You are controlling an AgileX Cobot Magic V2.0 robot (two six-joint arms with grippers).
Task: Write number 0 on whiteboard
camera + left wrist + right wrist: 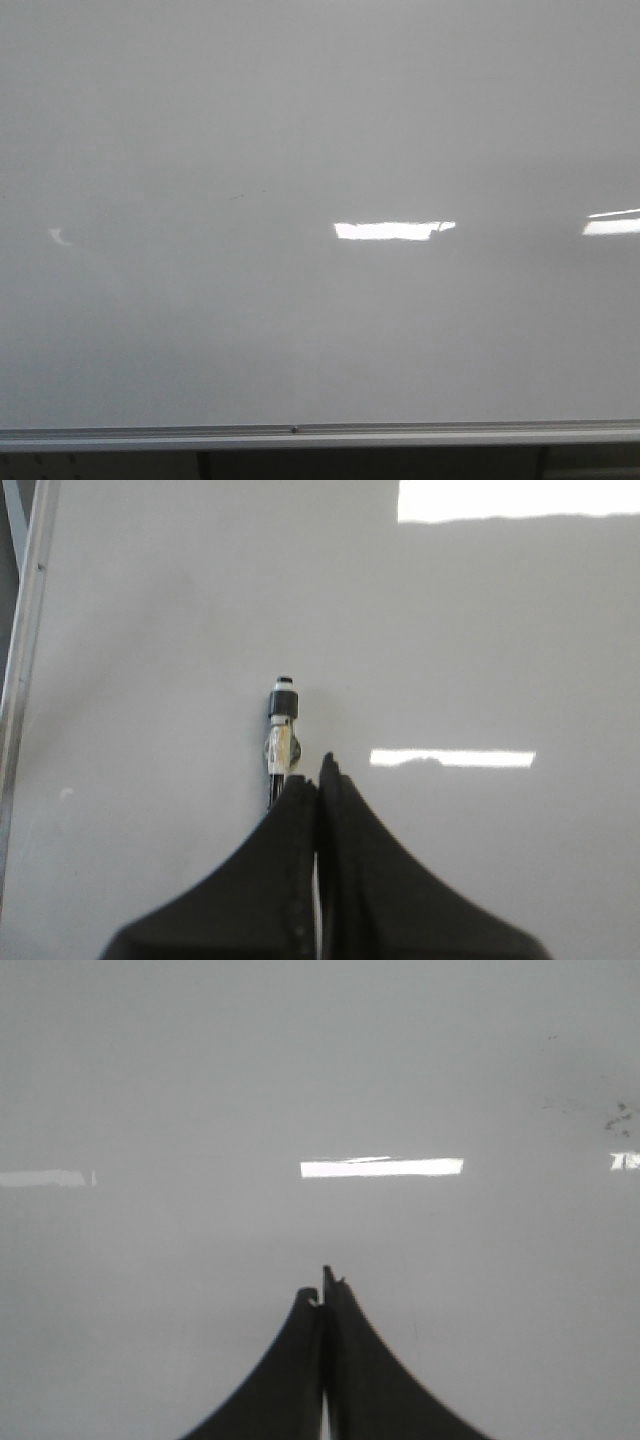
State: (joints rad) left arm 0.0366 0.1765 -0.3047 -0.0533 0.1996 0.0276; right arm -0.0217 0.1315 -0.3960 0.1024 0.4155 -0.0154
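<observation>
Whiteboard [320,330] blank; no number 0 drawn yet. Left tool [318,780] clenched on marker [282,735], tip aimed at board. Right tool [325,1295] clenched, empty. Press lightly, trace one closed loop.

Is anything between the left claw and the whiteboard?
Yes: a marker sticks out from the shut left gripper toward the whiteboard, seen in the left wrist view.
</observation>
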